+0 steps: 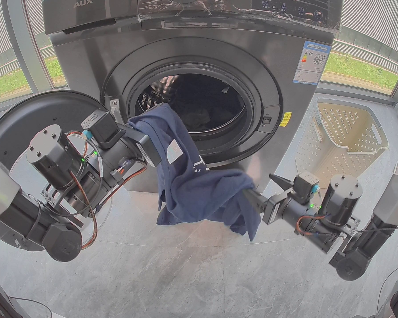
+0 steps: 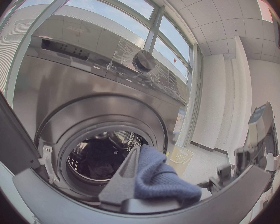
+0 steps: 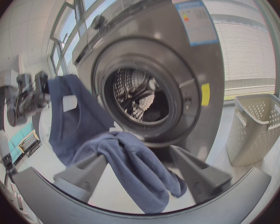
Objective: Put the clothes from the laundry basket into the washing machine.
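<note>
Fingertips are hidden under the navy garment (image 1: 199, 186): those of the left gripper (image 2: 144, 164) and, in the head view, one of the right gripper's. From the left wrist a single grey finger (image 2: 124, 175) shows, pressed against a bunched fold of the cloth. Its partner lies beneath the fabric, and this claw is clenched on that fold. From the right wrist both fingers show, spread wide, so that claw is released, with the cloth merely draped over one finger (image 3: 81, 176) and hanging down between the two. Some dark clothes (image 1: 199, 115) lie deep in the drum (image 1: 154, 94), too dim to tell apart. The garment hangs in the air before the washing machine (image 1: 252, 54), its upper end at the lower left edge of the drum opening. Whether its hem touches the floor (image 1: 185, 270) cannot be told. The left arm comes in from the left, in front of the open door (image 1: 35, 111), its wrist raised to the opening's rim. The right arm comes in low from the right, roughly level, pointing at the machine's front below the opening. On the floor, just beside the machine's right side, the laundry basket (image 1: 345, 133) stands with its foot hidden behind the right arm.
</note>
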